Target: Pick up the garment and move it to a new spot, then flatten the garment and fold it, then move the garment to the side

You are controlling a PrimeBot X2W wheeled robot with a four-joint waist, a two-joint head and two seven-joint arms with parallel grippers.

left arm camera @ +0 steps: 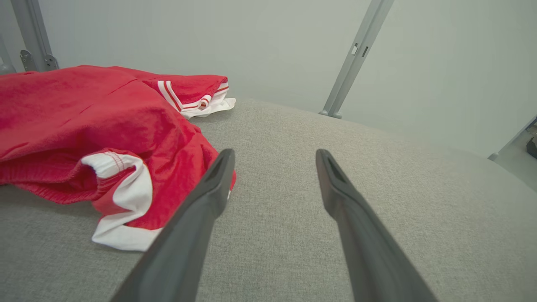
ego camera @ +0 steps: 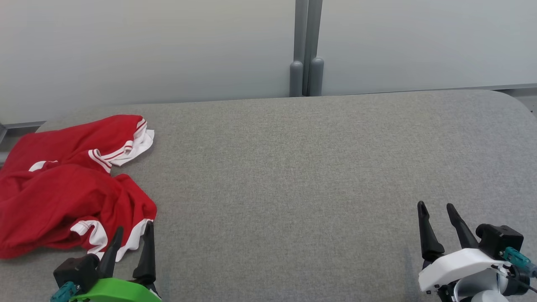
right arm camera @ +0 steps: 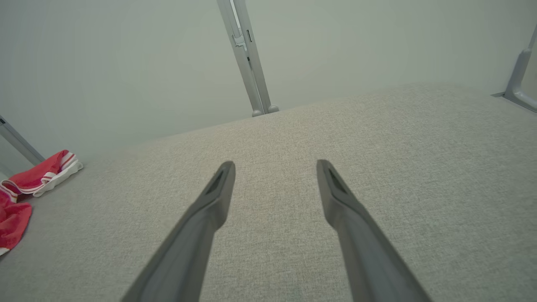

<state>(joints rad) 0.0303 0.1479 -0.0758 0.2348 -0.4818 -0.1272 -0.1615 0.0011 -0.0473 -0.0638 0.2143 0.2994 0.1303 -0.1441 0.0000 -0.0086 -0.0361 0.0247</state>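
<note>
A red garment (ego camera: 63,184) with white striped trim lies crumpled at the left end of the grey padded table (ego camera: 293,167). It also shows in the left wrist view (left arm camera: 84,126) and, small, at the left edge of the right wrist view (right arm camera: 37,178). My left gripper (ego camera: 134,233) is open at the lower left, its fingertips just in front of the garment's white hem, with nothing between them (left arm camera: 275,155). My right gripper (ego camera: 436,207) is open at the lower right over bare fabric, far from the garment (right arm camera: 275,165).
A pale wall stands behind the table, with a grey post (ego camera: 306,50) at its middle. The table's far right corner (ego camera: 512,105) is rounded. The garment's left part hangs past the table's left edge.
</note>
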